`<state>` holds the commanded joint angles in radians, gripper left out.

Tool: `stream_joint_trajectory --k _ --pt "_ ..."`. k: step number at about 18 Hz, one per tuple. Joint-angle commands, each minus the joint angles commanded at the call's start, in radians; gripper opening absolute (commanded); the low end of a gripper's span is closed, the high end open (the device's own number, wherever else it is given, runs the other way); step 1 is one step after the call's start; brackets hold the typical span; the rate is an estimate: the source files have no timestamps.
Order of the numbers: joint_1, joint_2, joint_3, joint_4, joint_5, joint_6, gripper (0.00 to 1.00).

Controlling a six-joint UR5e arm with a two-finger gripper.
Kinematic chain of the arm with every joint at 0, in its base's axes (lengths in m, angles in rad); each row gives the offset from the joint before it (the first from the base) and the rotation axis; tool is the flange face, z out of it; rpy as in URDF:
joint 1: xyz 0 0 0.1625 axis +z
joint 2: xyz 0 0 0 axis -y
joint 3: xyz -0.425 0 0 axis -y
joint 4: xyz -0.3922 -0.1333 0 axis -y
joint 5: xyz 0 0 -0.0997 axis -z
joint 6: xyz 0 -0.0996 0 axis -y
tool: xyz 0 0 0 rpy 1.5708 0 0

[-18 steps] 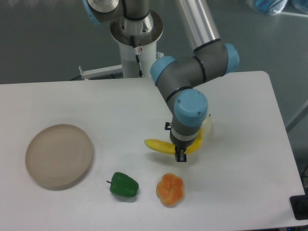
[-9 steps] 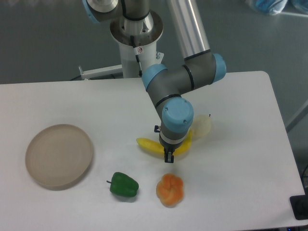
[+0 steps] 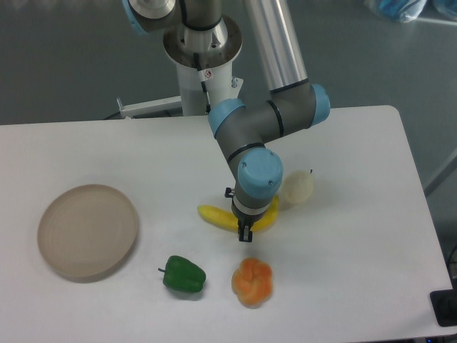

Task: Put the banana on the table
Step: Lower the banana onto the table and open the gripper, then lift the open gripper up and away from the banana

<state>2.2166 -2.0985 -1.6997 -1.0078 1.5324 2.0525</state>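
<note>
Pincer: the pincer (image 3: 245, 232) points straight down over the middle of the banana; the wrist hides its fingers, so I cannot tell whether they clench the fruit or stand released.
Banana: the banana (image 3: 214, 215) lies near the middle of the desk (image 3: 357, 250), its left end sticking out from under the wrist.
Cream-white fruit: the cream-white fruit (image 3: 297, 189) sits just right of the banana.
Orange fruit: the orange fruit (image 3: 252, 281) is below the banana.
Green pepper: the green pepper (image 3: 183, 274) is below-left of the banana.
Plate: the beige plate (image 3: 87, 231) is well apart, far left of the banana.
</note>
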Motion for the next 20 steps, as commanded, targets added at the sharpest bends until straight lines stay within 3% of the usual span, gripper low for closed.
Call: stream_joint_trajectory --k 2,4,5,6,12,17,20 --pt "0.000 -0.005 0.011 0.000 0.000 -0.003 0.40" --pt "0.000 -0.005 0.021 0.000 -0.015 -0.009 0.65" --pt "0.003 -0.003 0.029 0.000 -0.029 -0.011 0.85" --pt "0.005 0.001 0.038 0.000 -0.038 -0.015 0.96" --pt "0.035 0.041 0.138 -0.006 -0.038 -0.049 1.00" --pt "0.127 0.061 0.210 -0.020 -0.035 -0.070 1.00" --pt "0.202 0.051 0.213 -0.018 -0.047 -0.084 1.00"
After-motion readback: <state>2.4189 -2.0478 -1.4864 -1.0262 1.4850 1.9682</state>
